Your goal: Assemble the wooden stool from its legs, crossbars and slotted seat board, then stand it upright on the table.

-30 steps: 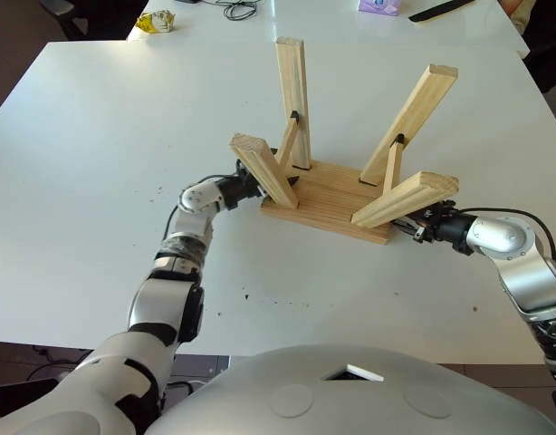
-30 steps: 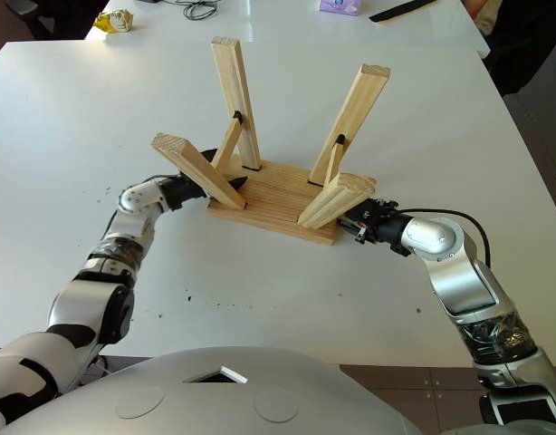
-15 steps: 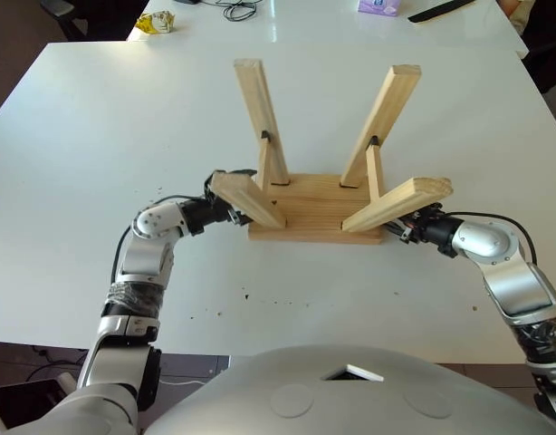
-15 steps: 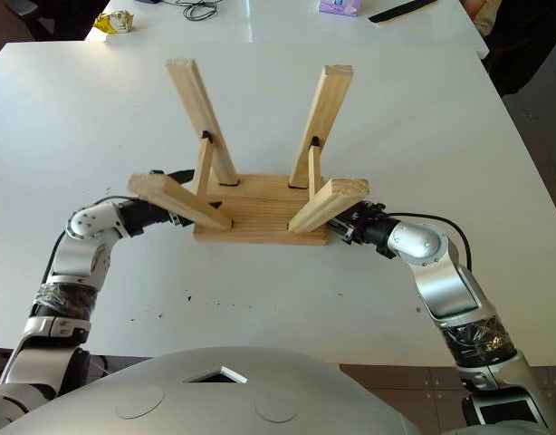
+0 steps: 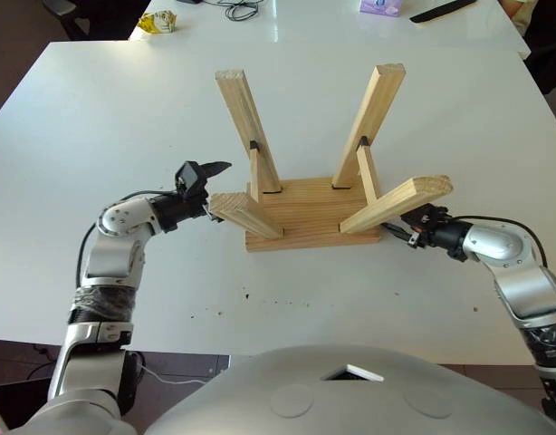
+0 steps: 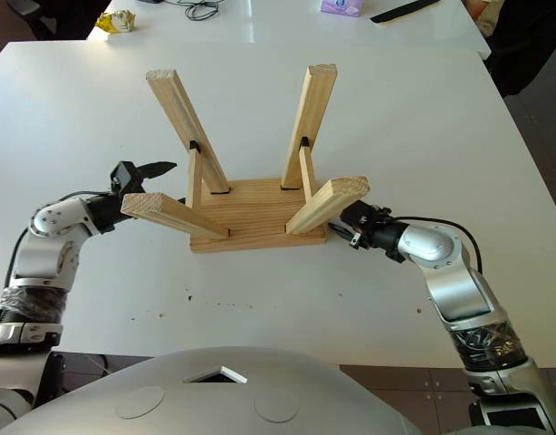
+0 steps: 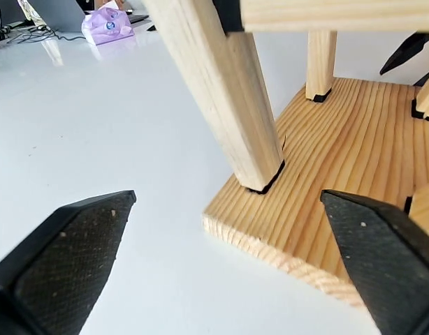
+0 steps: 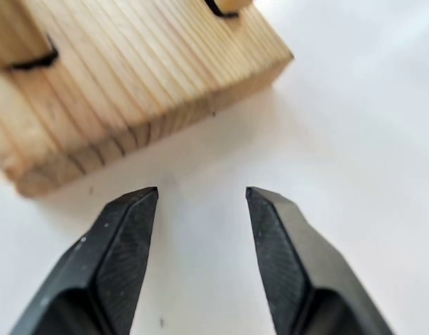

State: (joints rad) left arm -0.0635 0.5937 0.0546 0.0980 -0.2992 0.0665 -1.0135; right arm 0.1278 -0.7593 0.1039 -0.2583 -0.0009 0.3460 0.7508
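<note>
Black-fingered and gaping empty, the left gripper (image 7: pixel 228 199) sat beside a splayed leg (image 5: pixel 244 214) and the right gripper (image 8: pixel 202 190) just off the seat board (image 5: pixel 305 208), so the inverted stool (image 6: pixel 183 109), legs up on the table (image 5: pixel 97 109), likely risked sliding or toppling if turned by an off-centre pinch.

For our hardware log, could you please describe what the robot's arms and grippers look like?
The left arm and right arm are silver-grey rounded shells with black joints and a thin black cable looping alongside. The left gripper and right gripper have black, wedge-shaped, finely textured fingers.
</note>
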